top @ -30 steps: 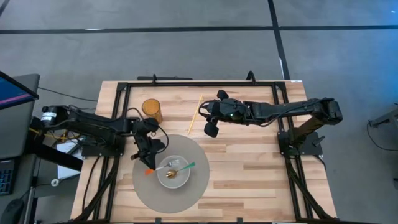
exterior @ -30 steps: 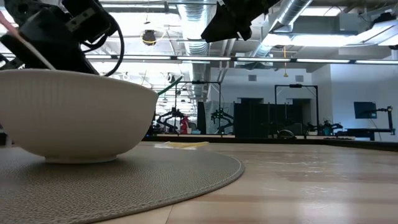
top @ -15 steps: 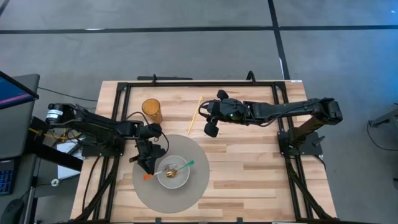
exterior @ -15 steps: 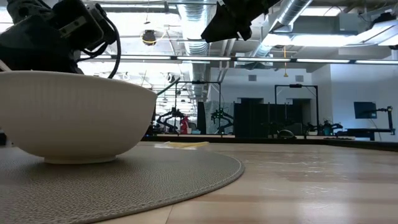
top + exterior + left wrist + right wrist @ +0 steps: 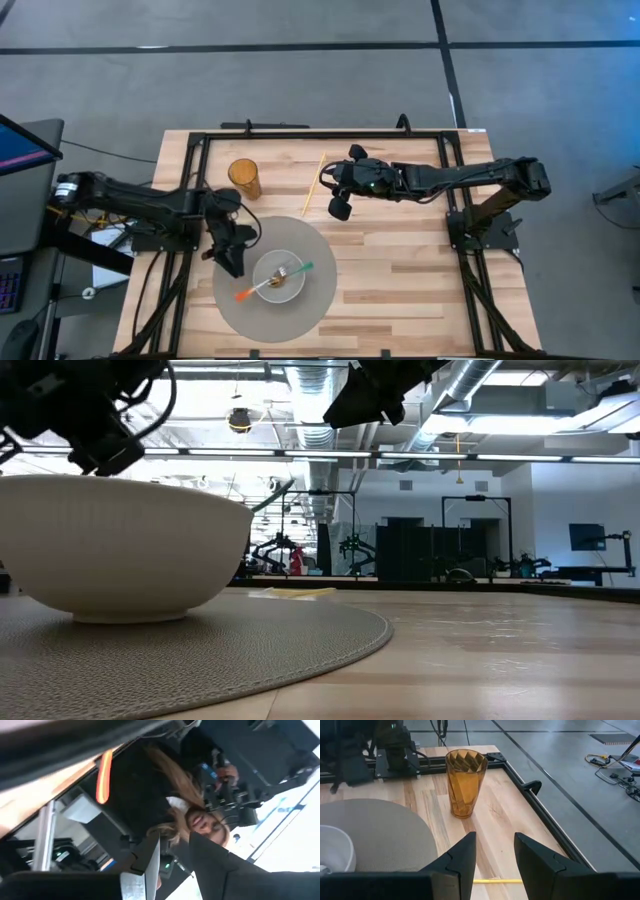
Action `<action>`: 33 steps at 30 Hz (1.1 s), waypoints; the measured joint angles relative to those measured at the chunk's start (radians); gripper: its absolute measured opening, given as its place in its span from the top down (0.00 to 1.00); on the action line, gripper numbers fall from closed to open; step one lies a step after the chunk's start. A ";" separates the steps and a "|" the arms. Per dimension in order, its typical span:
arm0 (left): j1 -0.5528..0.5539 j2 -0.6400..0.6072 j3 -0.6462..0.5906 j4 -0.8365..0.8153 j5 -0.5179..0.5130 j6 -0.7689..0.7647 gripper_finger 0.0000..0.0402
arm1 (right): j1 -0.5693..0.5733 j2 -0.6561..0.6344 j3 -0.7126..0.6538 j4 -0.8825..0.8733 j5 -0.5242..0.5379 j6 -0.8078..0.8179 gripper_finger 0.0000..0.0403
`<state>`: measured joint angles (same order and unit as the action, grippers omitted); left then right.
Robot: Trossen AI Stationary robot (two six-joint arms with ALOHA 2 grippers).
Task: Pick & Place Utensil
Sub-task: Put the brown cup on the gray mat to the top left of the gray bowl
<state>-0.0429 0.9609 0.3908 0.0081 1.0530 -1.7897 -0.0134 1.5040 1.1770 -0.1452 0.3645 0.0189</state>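
Observation:
A white bowl (image 5: 264, 287) stands on a round grey mat (image 5: 312, 305). Two utensils lie in it. A fork with an orange handle end (image 5: 241, 295) leans over the bowl's near-left rim. A green-handled one (image 5: 302, 267) leans over the right rim. My left gripper (image 5: 228, 257) hovers just left of the bowl, over the mat's edge, open and holding nothing; its wrist view looks out into the room past its fingers (image 5: 150, 855). My right gripper (image 5: 340, 207) hangs open above the table beyond the mat, near a yellow stick (image 5: 314, 186).
An amber tumbler (image 5: 244, 178) stands upright on the table beyond the mat's left part, also seen in the right wrist view (image 5: 465, 781). The black frame rail (image 5: 300, 133) runs along the far edge. Bare wood lies right of the mat. A person (image 5: 200, 822) shows in the left wrist view.
My left gripper was over the bowl's left side with the orange-handled fork. It lowered the fork, let it go and drew back toward the table's left edge. The fork now lies in the bowl with its handle over the rim. My right arm kept still.

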 joint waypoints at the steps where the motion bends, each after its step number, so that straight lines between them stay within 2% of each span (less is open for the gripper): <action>1: 0.000 -0.019 0.000 0.000 -0.008 -0.011 0.74 | 0.000 0.000 0.000 0.000 0.000 0.000 0.69; 5: 0.000 -0.084 0.000 0.001 -0.063 0.041 0.74 | 0.000 0.000 0.000 0.000 0.000 0.000 0.69; 9: 0.006 -0.122 0.000 0.022 -0.157 0.223 0.74 | 0.000 0.002 0.000 0.001 0.000 0.000 0.69; 14: 0.087 -0.113 0.000 0.060 -0.191 0.428 0.74 | -0.005 0.007 0.000 0.004 0.000 0.000 0.69; 22: 0.223 -0.060 0.000 0.300 -0.295 0.893 0.74 | -0.018 0.007 0.000 0.003 0.000 0.000 0.69; 27: 0.223 -0.027 0.000 0.434 -0.307 1.223 0.74 | -0.023 0.007 0.000 -0.060 -0.012 -0.001 0.69; 33: 0.206 -0.009 0.000 0.488 -0.392 1.573 0.74 | -0.019 0.007 0.000 -0.140 -0.077 -0.001 0.69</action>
<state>0.1631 0.9519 0.3908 0.4963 0.6608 -0.2172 -0.0321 1.5112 1.1767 -0.2848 0.2879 0.0177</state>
